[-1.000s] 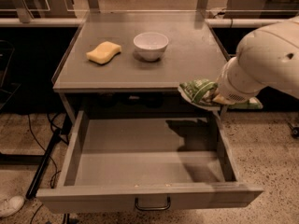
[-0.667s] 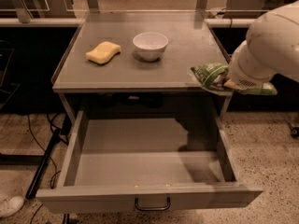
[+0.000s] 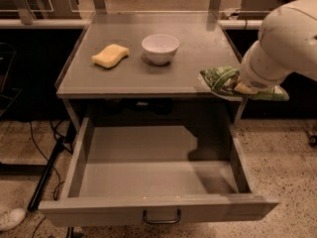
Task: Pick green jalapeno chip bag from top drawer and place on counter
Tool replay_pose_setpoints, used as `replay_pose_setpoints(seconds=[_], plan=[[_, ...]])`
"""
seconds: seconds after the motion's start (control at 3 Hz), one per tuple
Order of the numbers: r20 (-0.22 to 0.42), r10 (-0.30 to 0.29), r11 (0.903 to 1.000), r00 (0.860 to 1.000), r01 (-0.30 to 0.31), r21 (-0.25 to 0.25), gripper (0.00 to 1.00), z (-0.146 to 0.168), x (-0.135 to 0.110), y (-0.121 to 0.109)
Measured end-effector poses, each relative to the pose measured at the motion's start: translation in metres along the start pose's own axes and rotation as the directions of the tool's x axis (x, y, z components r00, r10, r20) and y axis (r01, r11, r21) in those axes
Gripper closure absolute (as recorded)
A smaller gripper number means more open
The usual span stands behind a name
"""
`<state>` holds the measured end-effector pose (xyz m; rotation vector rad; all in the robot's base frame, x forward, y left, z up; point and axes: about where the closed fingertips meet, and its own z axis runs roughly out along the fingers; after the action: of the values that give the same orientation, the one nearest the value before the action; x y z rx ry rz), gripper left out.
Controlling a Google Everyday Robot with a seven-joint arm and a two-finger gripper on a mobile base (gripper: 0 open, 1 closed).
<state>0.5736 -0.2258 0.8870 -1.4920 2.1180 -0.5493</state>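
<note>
The green jalapeno chip bag (image 3: 220,79) is crinkled, green and white, and hangs just above the right front corner of the counter (image 3: 163,78). My gripper (image 3: 242,87) is shut on the bag's right part and is mostly hidden behind my white arm (image 3: 282,38), which reaches in from the right. Part of the bag sticks out to the right under the arm. The top drawer (image 3: 158,207) is pulled fully open below the counter, and its inside holds nothing. Its dark pull handle (image 3: 162,217) shows at the front.
A yellow sponge (image 3: 110,55) and a white bowl (image 3: 160,48) sit on the counter's left and middle. Clear raised edges run along the counter's sides. Cables (image 3: 47,167) and a white shoe (image 3: 11,218) lie on the floor to the left.
My arm has lifted the bag a little higher at the counter's right front corner.
</note>
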Motion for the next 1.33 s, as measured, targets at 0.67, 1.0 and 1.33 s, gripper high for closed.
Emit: replay_pose_setpoints(seconds=[0.67,1.0,1.33], plan=[[0.025,0.079,0.9967,0.997,-0.078,-0.020,1.00,0.036,-0.029,-0.062],[0.024,0.082,0.9964,0.996,-0.082,-0.023,1.00,0.037,-0.030,-0.065],[0.033,0.099,0.9941,0.995,-0.097,-0.049,1.00,0.046,-0.029,-0.068]])
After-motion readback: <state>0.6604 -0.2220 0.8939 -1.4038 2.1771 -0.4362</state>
